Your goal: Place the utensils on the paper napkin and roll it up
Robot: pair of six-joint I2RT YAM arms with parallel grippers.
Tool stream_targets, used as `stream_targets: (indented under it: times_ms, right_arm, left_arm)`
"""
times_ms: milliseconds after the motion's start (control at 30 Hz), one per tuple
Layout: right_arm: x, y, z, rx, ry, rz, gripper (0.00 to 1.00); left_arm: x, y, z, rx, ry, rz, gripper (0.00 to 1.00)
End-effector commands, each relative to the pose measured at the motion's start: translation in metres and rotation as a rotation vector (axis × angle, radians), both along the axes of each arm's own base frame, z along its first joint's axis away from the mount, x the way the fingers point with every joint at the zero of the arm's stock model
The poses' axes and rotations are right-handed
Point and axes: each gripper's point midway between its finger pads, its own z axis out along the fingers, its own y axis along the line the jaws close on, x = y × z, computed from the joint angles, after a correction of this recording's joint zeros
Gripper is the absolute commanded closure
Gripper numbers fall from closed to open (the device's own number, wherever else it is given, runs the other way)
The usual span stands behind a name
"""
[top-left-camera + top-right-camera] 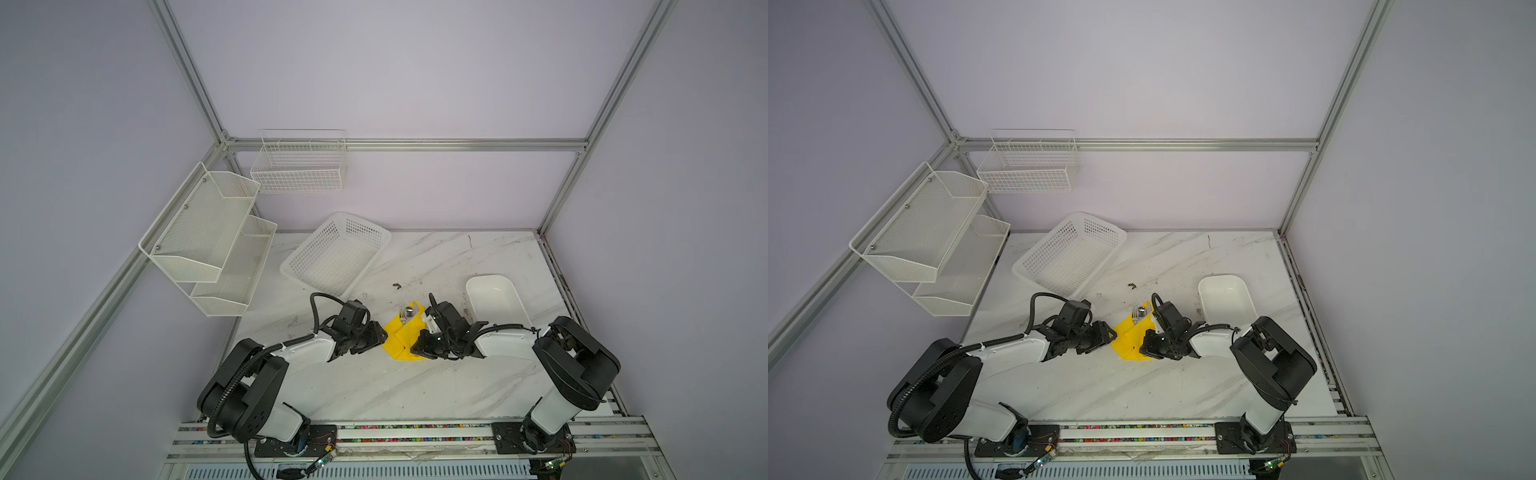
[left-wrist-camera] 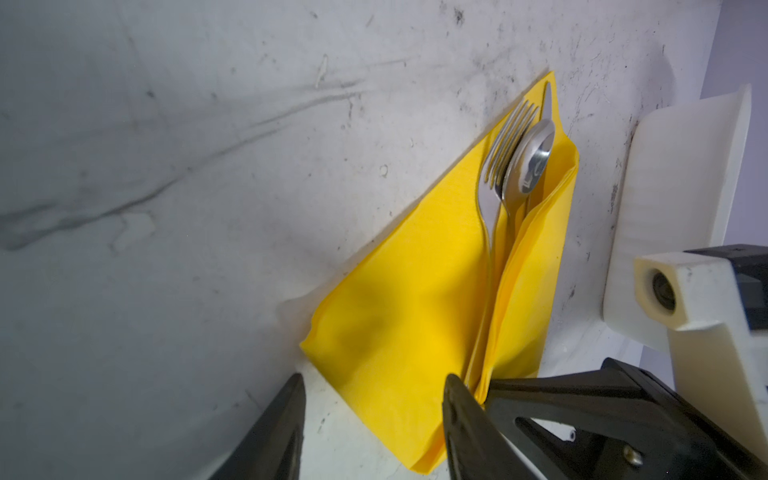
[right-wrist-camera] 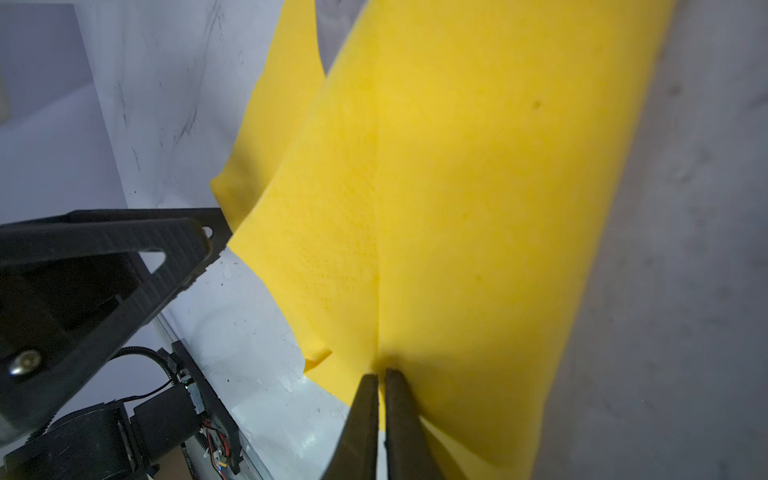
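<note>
While the R gripper (image 3: 380, 374) pinched a raised fold of the yellow napkin (image 3: 478, 208), its fingers nearly meeting w/ only paper between them, the L gripper (image 2: 374, 379) stood roughly half open and clamped nothing. One of its fingers (image 2: 291, 415) was over bare table (image 2: 166, 166) just beside the sheet, the other was against the napkin by the fold. Couldn't tell whether it pressed down. In both top views the napkin (image 1: 401, 338) (image 1: 1127, 343) lay mid-table between the two grippers, L gripper (image 1: 379, 336) at its left edge, R gripper (image 1: 419, 345) at its right. The sheet's right side was lifted and folded over toward the centre. The utensils (image 1: 407, 312) lay together on the napkin, handles hidden under that flap, heads sticking out at the far corner. The fork (image 2: 498, 158) sat on the open side, the spoon (image 2: 530, 162) had its bowl overlapping the tines, and the knife (image 2: 547, 97) showed only its tip past both. A white perforated basket (image 1: 361, 230) sat far-left of the napkin, well apart. A white tray (image 1: 469, 286) sat to the right, near but not touching.
</note>
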Motion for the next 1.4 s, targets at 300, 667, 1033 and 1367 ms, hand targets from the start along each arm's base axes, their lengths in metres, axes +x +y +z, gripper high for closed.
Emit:
stream_targets:
  times_ms: [300,667,1033,1367]
  right_arm:
    - [-0.007,-0.008,-0.014,-0.053,0.024,0.002,0.89]
    - [-0.007,-0.008,-0.014,-0.052,0.024,0.003,0.88]
    - [-0.007,-0.007,-0.014,-0.044,0.024,0.005,0.89]
    - [-0.006,-0.005,-0.015,-0.042,0.027,0.012,0.89]
  left_arm:
    - [-0.009,0.003,-0.019,-0.009,0.048,0.013,0.58]
    - [0.002,-0.010,-0.020,-0.100,0.039,0.036,0.65]
    - [0.005,-0.010,-0.011,-0.105,-0.001,0.036,0.89]
    - [0.015,-0.021,0.014,-0.144,-0.057,-0.008,1.00]
